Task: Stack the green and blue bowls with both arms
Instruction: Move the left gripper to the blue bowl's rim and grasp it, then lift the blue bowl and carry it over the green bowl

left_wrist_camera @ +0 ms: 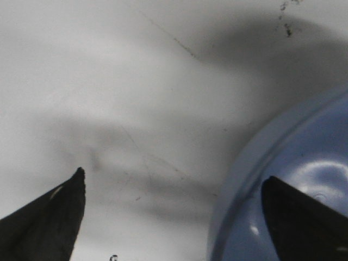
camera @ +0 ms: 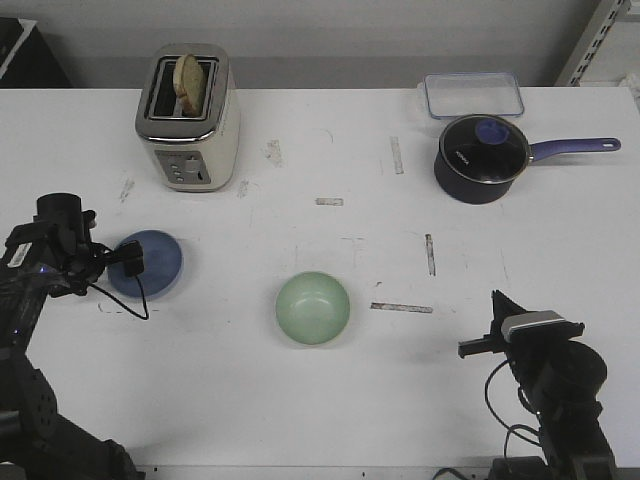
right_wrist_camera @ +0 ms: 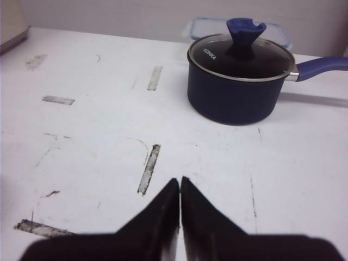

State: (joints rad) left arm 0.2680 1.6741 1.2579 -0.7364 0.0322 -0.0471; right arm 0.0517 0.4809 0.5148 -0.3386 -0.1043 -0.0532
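The periwinkle blue bowl [camera: 155, 262] sits upright on the white table at the left. My left gripper [camera: 122, 264] is open at its left rim. In the left wrist view the left gripper [left_wrist_camera: 174, 176] straddles the rim: one finger [left_wrist_camera: 296, 217] is over the blue bowl's [left_wrist_camera: 310, 157] inside, the other over bare table. The mint green bowl [camera: 313, 307] sits alone at the table's middle, near the front. My right gripper [camera: 495, 305] is shut and empty at the front right, far from both bowls; it also shows in the right wrist view [right_wrist_camera: 180, 180].
A toaster [camera: 188, 118] with bread in it stands at the back left. A navy saucepan [camera: 482, 157] with a glass lid and a clear lidded box [camera: 473, 94] are at the back right; the saucepan [right_wrist_camera: 234, 92] lies ahead of my right gripper. Tape scraps mark the table.
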